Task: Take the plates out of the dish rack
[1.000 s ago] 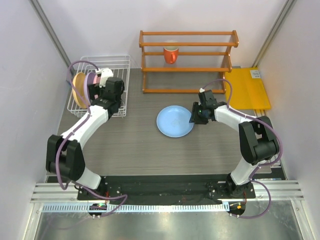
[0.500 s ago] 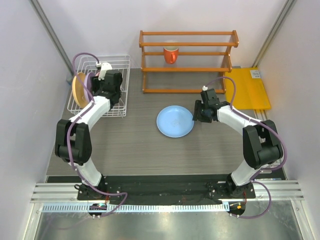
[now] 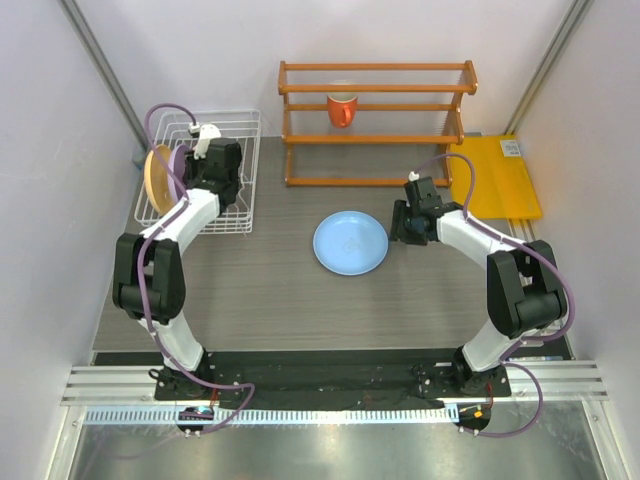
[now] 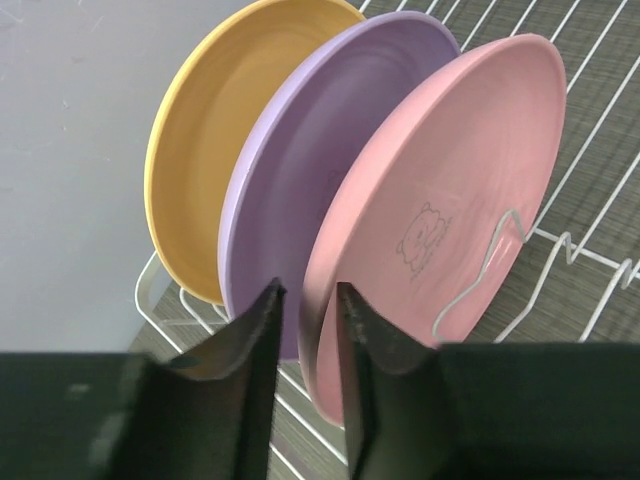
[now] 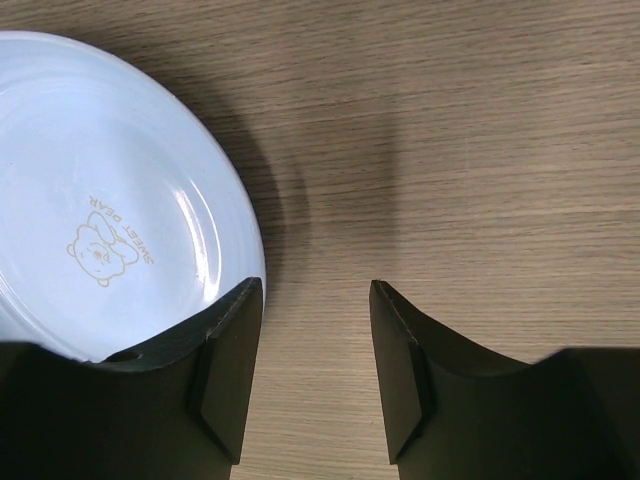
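Three plates stand upright in the white wire dish rack (image 3: 236, 126): an orange-yellow plate (image 4: 205, 150), a lilac plate (image 4: 290, 210) and a pink plate (image 4: 450, 190) with a small bear print. My left gripper (image 4: 308, 290) is over the rack, and its fingers are shut on the pink plate's rim, one on each face. In the top view the left gripper (image 3: 196, 168) sits right at these plates. A light blue plate (image 3: 350, 243) lies flat on the table. Just right of it my right gripper (image 5: 315, 285) stands open over bare wood, holding nothing.
An orange wooden shelf (image 3: 377, 125) with an orange mug (image 3: 341, 108) stands at the back centre. A yellow board (image 3: 495, 178) lies at the back right. The rack sits close to the left wall.
My left gripper moved deeper into the rack and its jaws closed from wide open onto the pink plate's rim. My right gripper drew back slightly from the blue plate.
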Tool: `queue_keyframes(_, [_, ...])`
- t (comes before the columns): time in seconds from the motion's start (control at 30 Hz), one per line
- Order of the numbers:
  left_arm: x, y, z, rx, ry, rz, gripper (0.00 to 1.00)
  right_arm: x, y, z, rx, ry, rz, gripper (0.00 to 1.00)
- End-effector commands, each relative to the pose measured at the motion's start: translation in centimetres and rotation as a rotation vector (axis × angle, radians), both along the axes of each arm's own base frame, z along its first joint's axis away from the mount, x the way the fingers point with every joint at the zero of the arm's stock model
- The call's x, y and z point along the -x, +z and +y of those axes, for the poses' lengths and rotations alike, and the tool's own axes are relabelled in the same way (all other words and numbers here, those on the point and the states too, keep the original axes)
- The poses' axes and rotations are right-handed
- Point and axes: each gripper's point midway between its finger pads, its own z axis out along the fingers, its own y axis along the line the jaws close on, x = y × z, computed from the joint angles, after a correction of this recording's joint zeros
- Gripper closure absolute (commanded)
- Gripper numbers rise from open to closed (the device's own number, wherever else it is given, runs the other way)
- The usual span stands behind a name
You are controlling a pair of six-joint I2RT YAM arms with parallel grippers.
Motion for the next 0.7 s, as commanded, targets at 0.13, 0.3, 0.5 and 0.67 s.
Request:
queue_keyframes(0.13, [-0.7, 1.4, 0.7, 0.02, 0.039, -0.062, 1.0, -0.2, 1.8, -0.9, 0.015, -0.01, -0.052, 0.47])
queue_keyframes(0.3, [-0.3, 3.6, 0.3, 0.047, 0.014, -0.105, 1.0, -0.2, 2.4, -1.5, 0.032, -0.026, -0.071, 0.47])
queue_keyframes(0.5, [1.2, 9.3, 0.7, 0.018, 0.018, -0.189, 1.0, -0.1, 3.0, -1.8, 0.042, -0.034, -0.086, 0.47])
queue_keyframes(0.67, [2.8, 13.4, 1.3, -0.028, 0.028, -0.237, 1.0, 0.1, 3.2, -2.0, 0.044, -0.04, -0.088, 0.47])
